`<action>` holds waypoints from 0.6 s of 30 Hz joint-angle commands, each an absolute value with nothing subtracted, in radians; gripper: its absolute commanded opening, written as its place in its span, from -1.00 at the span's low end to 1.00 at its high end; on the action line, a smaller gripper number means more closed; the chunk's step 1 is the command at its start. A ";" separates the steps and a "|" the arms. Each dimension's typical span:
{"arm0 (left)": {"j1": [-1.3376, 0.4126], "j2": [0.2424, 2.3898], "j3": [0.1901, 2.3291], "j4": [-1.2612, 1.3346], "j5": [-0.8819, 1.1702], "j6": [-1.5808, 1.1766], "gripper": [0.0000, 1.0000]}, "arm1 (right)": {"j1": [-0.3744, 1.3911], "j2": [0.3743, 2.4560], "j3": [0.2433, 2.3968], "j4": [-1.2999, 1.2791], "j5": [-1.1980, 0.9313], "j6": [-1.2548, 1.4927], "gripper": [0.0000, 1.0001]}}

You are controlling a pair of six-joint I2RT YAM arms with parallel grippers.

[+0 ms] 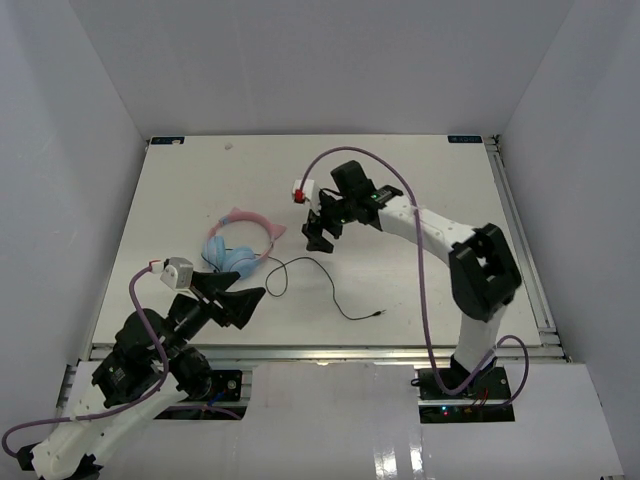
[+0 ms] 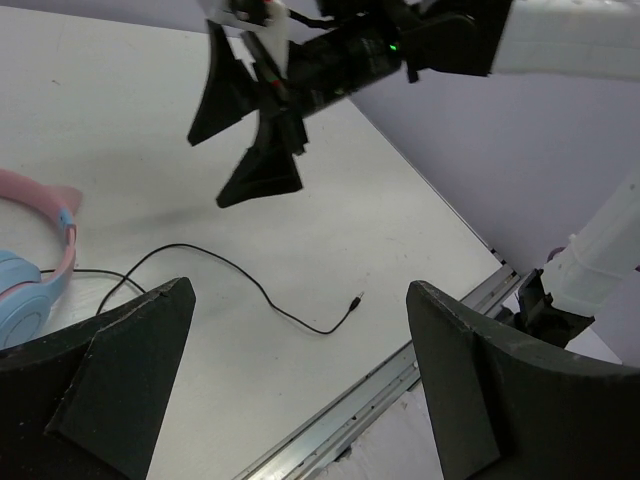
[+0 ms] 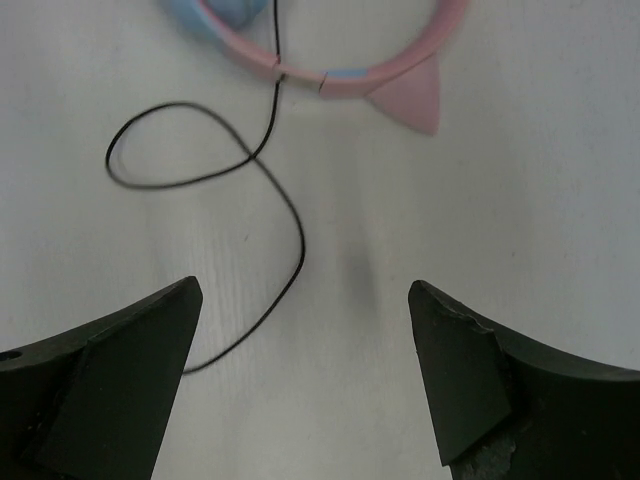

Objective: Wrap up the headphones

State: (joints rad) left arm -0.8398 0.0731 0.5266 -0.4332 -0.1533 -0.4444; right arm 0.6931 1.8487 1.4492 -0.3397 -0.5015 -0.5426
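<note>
You see both jaw sets spread, empty — left gripper (image 1: 236,293) high up and well short of the pink-banded, blue-cupped cat-ear headphones (image 1: 240,245) lying on the white table (image 1: 430,180), right gripper (image 1: 318,232) over their loose thin black cord (image 3: 301,240).

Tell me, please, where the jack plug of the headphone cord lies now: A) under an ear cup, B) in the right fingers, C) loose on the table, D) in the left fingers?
C: the jack plug lies bare on the table at the end of the cord, with nothing gripping it.
</note>
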 commanded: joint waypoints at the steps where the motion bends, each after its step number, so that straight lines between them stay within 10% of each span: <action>1: -0.841 0.075 0.534 -0.422 -0.152 -0.436 0.96 | 0.730 2.142 1.837 -0.350 -0.428 -0.378 0.83; 5: -0.841 0.059 0.534 -0.422 -0.159 -0.438 0.96 | 0.777 2.386 2.166 -0.426 -0.241 -0.222 0.85; 18: -0.841 0.086 0.534 -0.419 -0.145 -0.436 0.96 | 0.843 2.581 2.253 -0.224 -0.186 -0.163 0.76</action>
State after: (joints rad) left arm -0.8398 0.0530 0.5266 -0.4327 -0.1575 -0.4447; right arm 0.8337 2.5514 2.1920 -0.3043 -0.2233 -0.1895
